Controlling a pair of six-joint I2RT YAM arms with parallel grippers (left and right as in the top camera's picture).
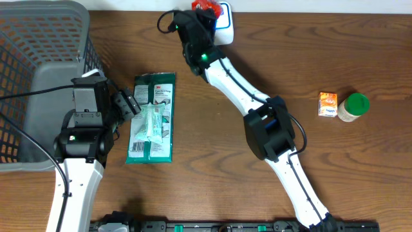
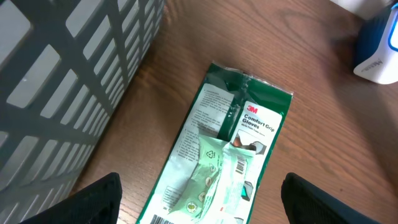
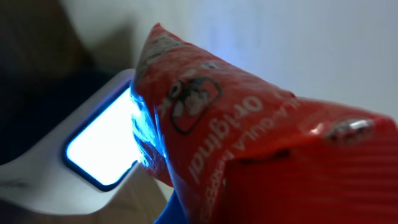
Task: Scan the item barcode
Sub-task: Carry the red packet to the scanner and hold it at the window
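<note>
Red packet (image 3: pixel 261 143): I see it pinched in the right tool (image 1: pixel 202 14), held up close to the scanner (image 1: pixel 224 27) — a blue-white glow falls on its near edge.
Scanner: white, window lit, at the far edge of the table (image 1: pixel 360 180).
Right tool: jaws clamped tight on the packet.
Left tool (image 1: pixel 127 103): jaws spread wide, nothing in them — I have it hovering over the green glove pack (image 1: pixel 152 119).
Glove pack: flat on the table, beside the grey basket (image 1: pixel 38 38).
Right side: small orange box (image 1: pixel 328 104) just beside a green-lidded jar (image 1: pixel 353 107).
</note>
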